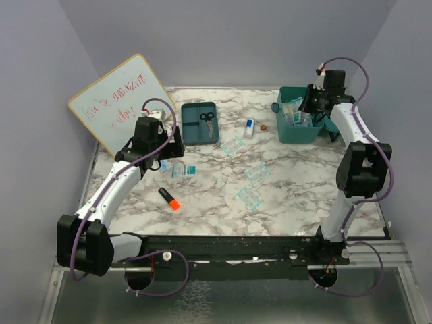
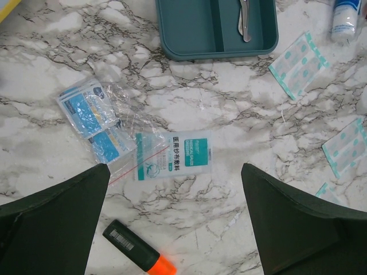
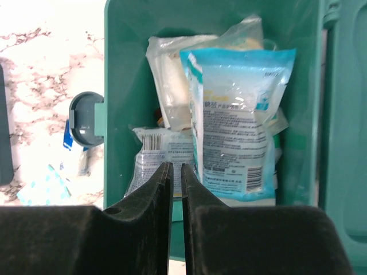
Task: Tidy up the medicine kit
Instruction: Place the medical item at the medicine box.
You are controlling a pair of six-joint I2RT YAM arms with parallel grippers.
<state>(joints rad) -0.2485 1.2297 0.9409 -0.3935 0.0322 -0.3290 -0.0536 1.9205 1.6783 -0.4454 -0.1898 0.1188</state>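
Observation:
The medicine kit (image 1: 301, 131), a teal box with its lid open, stands at the back right. In the right wrist view its wall (image 3: 123, 86) frames several pouches, the biggest blue and white (image 3: 238, 114). My right gripper (image 1: 305, 105) hovers over the box, its jaws (image 3: 176, 167) nearly together with nothing between them. My left gripper (image 1: 160, 163) is open and empty (image 2: 175, 169) high above a white and teal gauze packet (image 2: 175, 157) and a clear zip bag of blue packets (image 2: 94, 117) on the marble table.
A flat teal divided tray (image 1: 200, 123) holds scissors (image 1: 208, 116). An orange highlighter (image 1: 169, 198) lies near the left arm. Plaster strips (image 1: 234, 146) (image 1: 257, 173) (image 1: 248, 199) and a small tube (image 1: 250, 127) lie mid-table. A whiteboard (image 1: 125, 101) leans at the back left.

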